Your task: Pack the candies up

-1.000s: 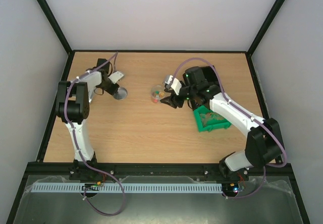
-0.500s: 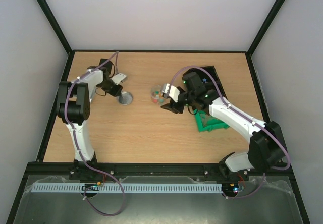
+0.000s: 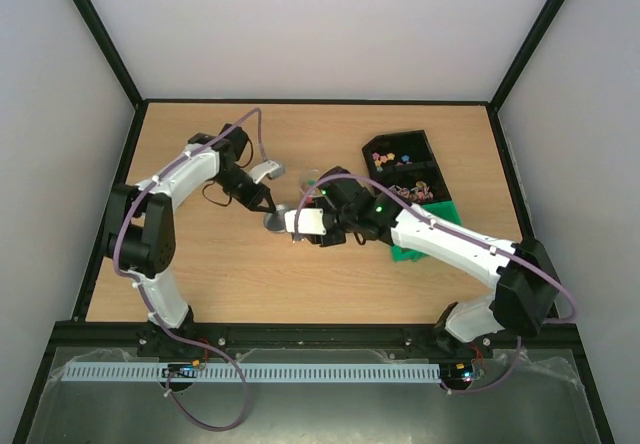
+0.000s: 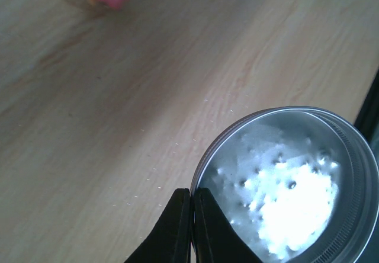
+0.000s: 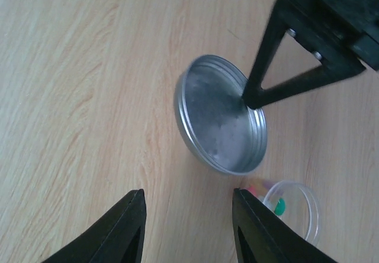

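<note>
My left gripper (image 4: 192, 192) is shut on the rim of a round metal lid (image 4: 290, 186), hollow side up, held low over the table. In the top view the left gripper (image 3: 264, 204) and the lid (image 3: 274, 222) are at the table's middle, just left of a small clear jar (image 3: 312, 180) holding a few candies (image 5: 274, 204). My right gripper (image 5: 192, 227) is open and empty, hovering near the lid (image 5: 219, 121) and the jar (image 5: 293, 209). It also shows in the top view (image 3: 305, 232). More candies (image 3: 392, 154) lie in a black tray.
The black compartment tray (image 3: 428, 146) stands at the back right. A green bin (image 3: 408, 252) sits in front of it, partly hidden under my right arm. The left gripper's fingers (image 5: 260, 91) cross the right wrist view above the lid.
My left arm carried the lid from the left side rightward to beside the jar. My right arm swung left and nearer, uncovering the black tray.
</note>
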